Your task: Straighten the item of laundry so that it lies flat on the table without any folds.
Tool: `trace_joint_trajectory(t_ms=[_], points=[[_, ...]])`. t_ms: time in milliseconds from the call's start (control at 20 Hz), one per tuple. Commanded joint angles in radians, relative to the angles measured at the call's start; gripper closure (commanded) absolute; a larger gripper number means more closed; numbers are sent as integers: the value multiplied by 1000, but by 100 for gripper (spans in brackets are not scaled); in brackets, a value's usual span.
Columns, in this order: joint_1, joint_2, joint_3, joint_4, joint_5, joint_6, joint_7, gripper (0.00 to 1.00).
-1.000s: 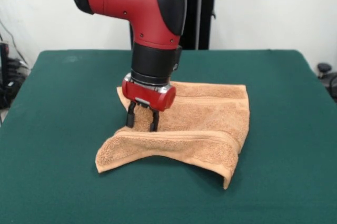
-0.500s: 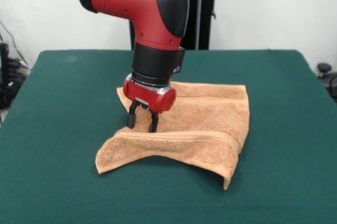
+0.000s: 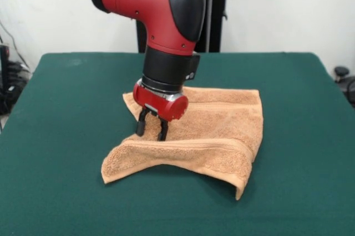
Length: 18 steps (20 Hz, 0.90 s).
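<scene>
The towel [image 3: 211, 131] is lying folded over on the worktop [image 3: 61, 114], flattening undone, the spread end effector [image 3: 152, 131] pinching nothing.

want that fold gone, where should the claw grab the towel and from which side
Probably the loose corner of the folded-over flap on the towel, at the picture's lower left. It lies free on the table, so coming straight down on it looks easiest. The flap doubles back along a raised ridge, so pulling the corner outward should open it. The claw is now down on the towel above that ridge.
</scene>
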Motion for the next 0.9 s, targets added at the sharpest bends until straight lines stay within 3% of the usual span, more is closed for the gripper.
trace_joint_trajectory(t_ms=[50,250,550,900], points=[[122,182,192,137,98,-6,247,0],[147,173,155,145,70,8,189,0],[109,168,178,182,29,4,163,0],[102,169,216,213,74,-24,222,0]])
